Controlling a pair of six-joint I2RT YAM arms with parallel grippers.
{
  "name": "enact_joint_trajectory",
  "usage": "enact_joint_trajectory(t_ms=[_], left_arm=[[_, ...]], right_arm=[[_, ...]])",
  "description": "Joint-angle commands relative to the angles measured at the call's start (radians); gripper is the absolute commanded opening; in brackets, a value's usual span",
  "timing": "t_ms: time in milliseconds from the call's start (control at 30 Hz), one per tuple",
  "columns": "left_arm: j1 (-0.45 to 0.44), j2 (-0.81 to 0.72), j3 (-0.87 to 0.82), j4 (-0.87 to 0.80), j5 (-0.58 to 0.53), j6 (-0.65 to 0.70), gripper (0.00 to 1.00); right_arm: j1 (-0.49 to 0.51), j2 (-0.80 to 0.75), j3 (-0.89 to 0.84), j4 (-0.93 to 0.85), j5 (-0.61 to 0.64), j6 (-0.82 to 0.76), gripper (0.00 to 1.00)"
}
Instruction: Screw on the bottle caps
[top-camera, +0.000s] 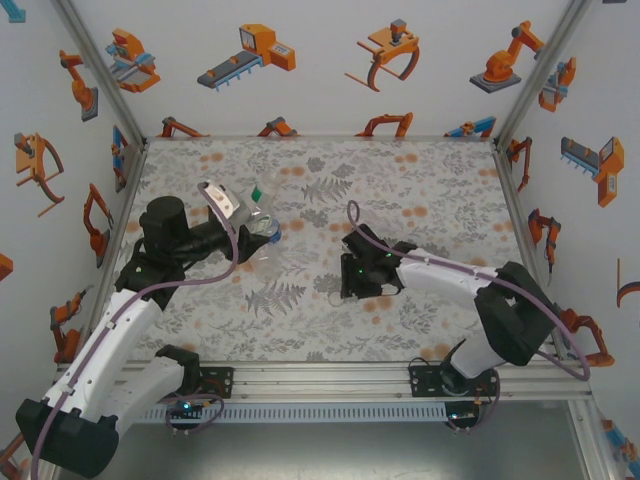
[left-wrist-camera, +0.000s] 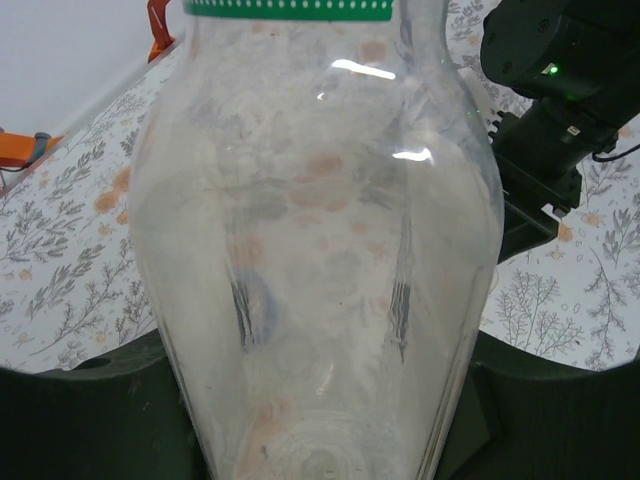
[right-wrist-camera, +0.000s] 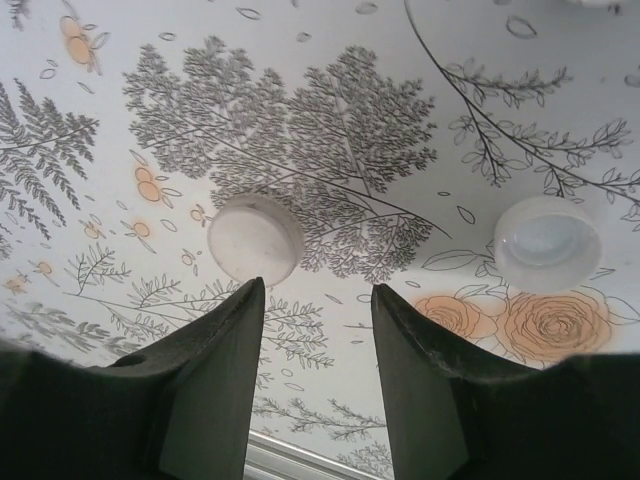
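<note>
The clear bottle (left-wrist-camera: 320, 250) holds nothing that can be seen; the floral cloth (left-wrist-camera: 60, 240) shows blurred through its walls. A green band (left-wrist-camera: 290, 8) rings it at the far end, at 12 o'clock in the left wrist view, and the frame edge cuts off everything past the band, so I cannot tell whether the mouth carries a cap. Its base runs out of frame at 6 o'clock. The left gripper (top-camera: 243, 232) is clamped on this bottle, its dark fingers (left-wrist-camera: 90, 410) pressed to both flanks. From above the bottle (top-camera: 260, 220) sits at about 10 o'clock from the table's middle, but its outline is hard to read against the print. Two white bottle caps lie on the cloth before the right gripper (right-wrist-camera: 315, 290): one cap (right-wrist-camera: 255, 240) closed side up, at 11 o'clock just past the fingertips, and the other cap (right-wrist-camera: 548, 243) hollow side up, at 2 o'clock, well apart from the first. The jaws stand parted with only cloth between them. The left arm reaches forward with its wrist turned toward 3 o'clock; the right arm bends in toward 9 o'clock, its gripper (top-camera: 352, 278) low near the middle.
</note>
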Motion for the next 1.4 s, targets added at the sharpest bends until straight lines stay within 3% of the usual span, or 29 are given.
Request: enact_joint_trajectory(t_ms=[0,433,1367], left_arm=[[0.0,-0.015,0.029,-0.002,-0.018,0.021,0.11],[0.0,-0.003,0.037,-0.011,-0.028,0.021,0.11],[0.0,0.009,0.037,-0.014,-0.043,0.019,0.11]], right_arm=[[0.066,0.038,0.104,-0.171,0.18,-0.073,0.47],[0.171,0.199,0.224,-0.129,0.179,-0.059,0.51],[0.18,0.282,0.259,-0.12,0.19,-0.089,0.49]])
